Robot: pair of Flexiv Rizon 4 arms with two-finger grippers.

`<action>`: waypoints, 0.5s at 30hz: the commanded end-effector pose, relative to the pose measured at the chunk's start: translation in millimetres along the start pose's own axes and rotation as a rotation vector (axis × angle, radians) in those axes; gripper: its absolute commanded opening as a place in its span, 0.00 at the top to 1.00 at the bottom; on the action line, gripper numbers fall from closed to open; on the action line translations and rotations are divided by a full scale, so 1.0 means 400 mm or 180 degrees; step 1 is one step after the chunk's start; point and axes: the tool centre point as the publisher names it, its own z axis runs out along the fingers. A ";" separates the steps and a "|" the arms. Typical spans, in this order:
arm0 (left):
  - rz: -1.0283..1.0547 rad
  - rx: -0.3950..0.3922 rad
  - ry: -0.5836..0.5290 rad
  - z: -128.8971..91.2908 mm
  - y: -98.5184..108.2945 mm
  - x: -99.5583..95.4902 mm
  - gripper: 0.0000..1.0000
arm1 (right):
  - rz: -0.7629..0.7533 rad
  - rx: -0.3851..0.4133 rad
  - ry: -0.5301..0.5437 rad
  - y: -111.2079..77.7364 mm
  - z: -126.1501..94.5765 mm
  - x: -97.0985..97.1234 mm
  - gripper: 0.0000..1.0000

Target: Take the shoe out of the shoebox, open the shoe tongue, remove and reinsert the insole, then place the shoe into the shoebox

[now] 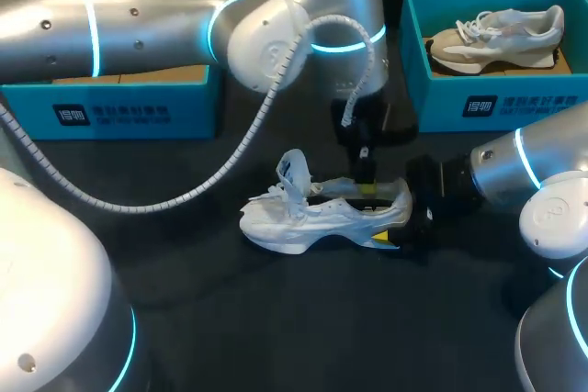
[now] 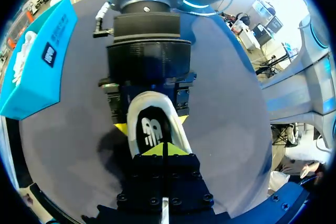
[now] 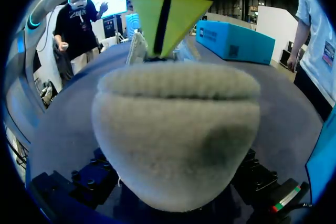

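A white shoe [image 1: 312, 218] lies on its sole in the middle of the dark table, tongue and laces pulled up. My right gripper [image 1: 404, 224] comes in from the right and is shut on the shoe's heel [image 3: 178, 140], one yellow fingertip [image 2: 122, 128] on each side. My left gripper [image 1: 366, 188] points straight down over the shoe's opening. Its yellow tips [image 2: 164, 149] are shut above the dark insole [image 2: 152, 129], which lies inside the white collar. From the right wrist view the left gripper [image 3: 167, 24] stands just above the heel collar.
A teal shoebox [image 1: 441, 98] at the back right holds a beige shoe [image 1: 496, 34]. A second teal box [image 1: 119, 107] sits at the back left, mostly hidden under my left arm. Bare dark table lies in front of the shoe.
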 end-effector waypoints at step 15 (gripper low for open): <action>-0.0003 -0.0070 0.0204 0.082 0.025 0.014 1.00 | 0.0000 0.0006 -0.0008 -0.010 0.009 -0.008 1.00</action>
